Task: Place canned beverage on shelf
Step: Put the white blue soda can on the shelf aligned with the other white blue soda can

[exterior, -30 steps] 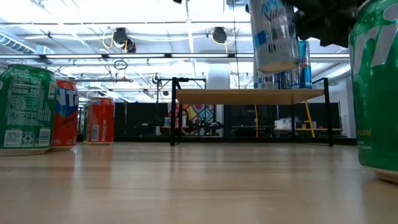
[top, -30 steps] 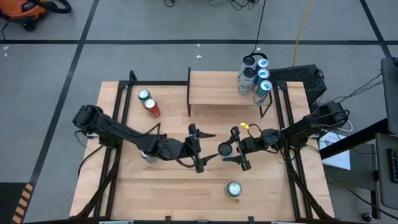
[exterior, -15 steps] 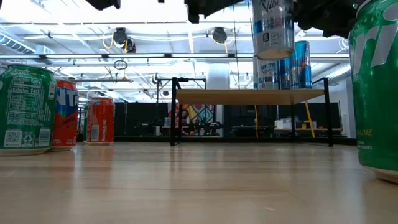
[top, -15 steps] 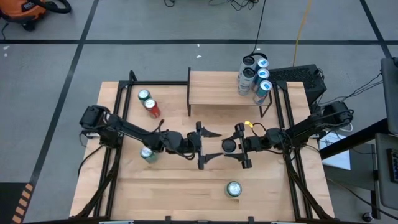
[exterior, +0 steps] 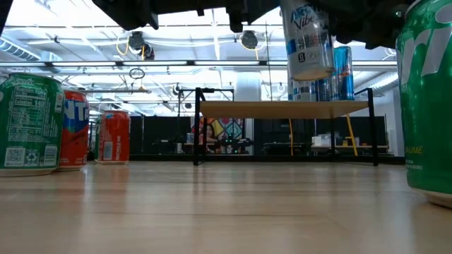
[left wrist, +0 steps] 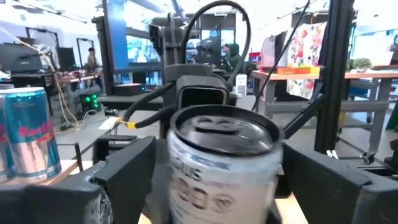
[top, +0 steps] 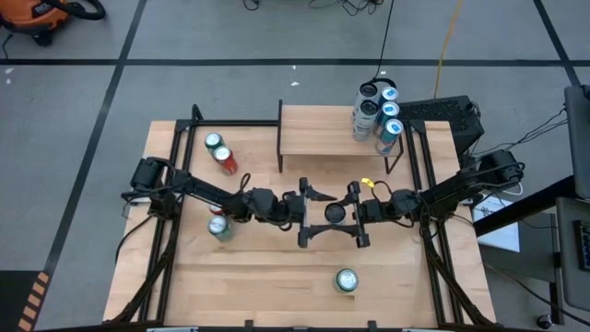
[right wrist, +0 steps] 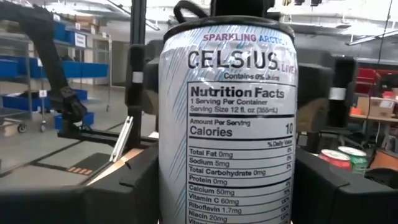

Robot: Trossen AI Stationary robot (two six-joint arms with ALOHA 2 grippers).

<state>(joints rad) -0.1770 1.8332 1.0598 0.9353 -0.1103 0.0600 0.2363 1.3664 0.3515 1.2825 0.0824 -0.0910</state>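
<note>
Fingers of the right gripper point(top: 353, 214) clamp a silver canned beverage point(top: 335, 215) above mid-bench in the high view, while the left gripper point(top: 308, 214) faces it, fingers spread wide and bracketing the can from the other side. The shelf point(top: 323, 129) stands well apart at the bench's point(top: 258, 286) far edge, five cans point(top: 378, 115) crowding its right end.

In the low view the can point(exterior: 308, 39) hangs upright, clear of the bench, long axis vertical; green and red cans point(exterior: 60, 127) stand at left.

Left wrist view: the can's top point(left wrist: 224, 127) shows between spread fingers point(left wrist: 124, 174).

Right wrist view: the upright label point(right wrist: 231, 124) fills the frame.
</note>
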